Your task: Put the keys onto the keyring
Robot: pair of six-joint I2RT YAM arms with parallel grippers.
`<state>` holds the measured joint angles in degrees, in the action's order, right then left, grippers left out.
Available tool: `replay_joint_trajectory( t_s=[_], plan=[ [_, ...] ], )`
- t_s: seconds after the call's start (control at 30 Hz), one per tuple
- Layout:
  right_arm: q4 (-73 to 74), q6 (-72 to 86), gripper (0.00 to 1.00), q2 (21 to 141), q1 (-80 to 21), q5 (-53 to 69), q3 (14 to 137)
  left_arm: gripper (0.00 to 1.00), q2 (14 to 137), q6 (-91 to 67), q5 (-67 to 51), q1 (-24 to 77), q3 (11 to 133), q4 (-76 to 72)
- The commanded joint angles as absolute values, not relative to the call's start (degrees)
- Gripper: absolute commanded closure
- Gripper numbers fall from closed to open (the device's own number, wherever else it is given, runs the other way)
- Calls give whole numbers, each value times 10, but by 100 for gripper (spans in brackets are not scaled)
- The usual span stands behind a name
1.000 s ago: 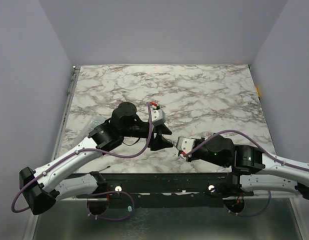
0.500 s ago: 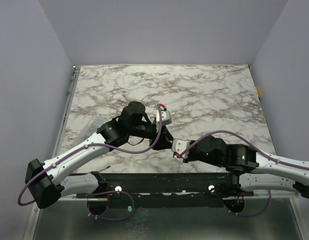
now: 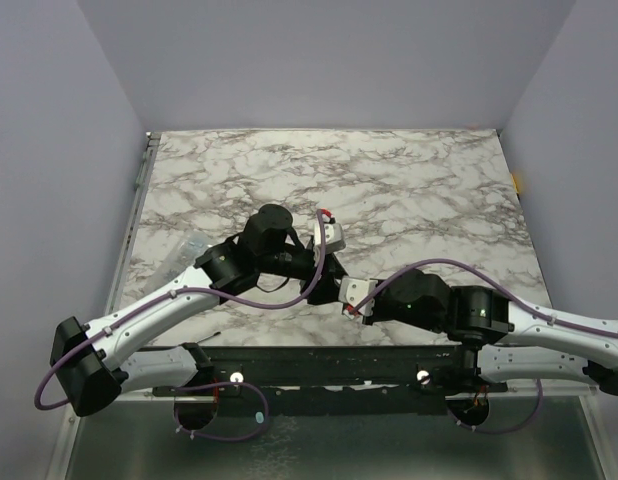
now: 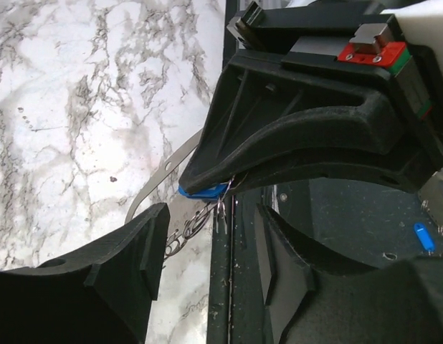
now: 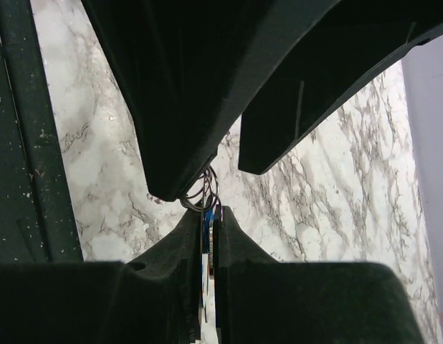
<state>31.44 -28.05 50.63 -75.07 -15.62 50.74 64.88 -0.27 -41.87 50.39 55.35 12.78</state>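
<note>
- The left gripper (image 4: 211, 215) and the right gripper (image 5: 208, 212) meet tip to tip over the near middle of the marble desk (image 3: 419, 190), just beyond its near edge.
- The right fingers (image 5: 236, 247) are pressed almost together on the blue-headed key (image 4: 202, 190). From the right wrist only a thin blue sliver shows between them.
- The left fingers (image 4: 139, 247) stand apart with a plain gap, and nothing is pinched between them. In the right wrist view one of their tips sits just beside a small cluster of thin wire rings (image 5: 202, 190) at the tip of the right fingers.
- The silver keys (image 4: 187, 229) hang as a small glinting string just below the blue head, in the gap between the left fingers. They are too small to count.
- The keyring (image 4: 160, 175) shows as a pale grey flat band curving from behind the right gripper's tip towards one left finger, over the marble. It is lifted off the desk.
- A clear packet (image 3: 184, 250) lies at the left edge of the desk, well apart from both grippers.
</note>
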Motion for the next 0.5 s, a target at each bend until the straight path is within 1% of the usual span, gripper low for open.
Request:
replay_joint_trajectory(
  t_s=[0.0,0.17,0.47],
  plan=[
    [329,-273,99,504,-754,-173,527,41,622,-3,-372,507,550,123],
    [334,-271,99,502,-755,-175,528,41,613,-3,-362,506,551,121],
    [335,-269,99,518,-755,-182,535,50,655,-17,-394,508,557,112]
  ],
)
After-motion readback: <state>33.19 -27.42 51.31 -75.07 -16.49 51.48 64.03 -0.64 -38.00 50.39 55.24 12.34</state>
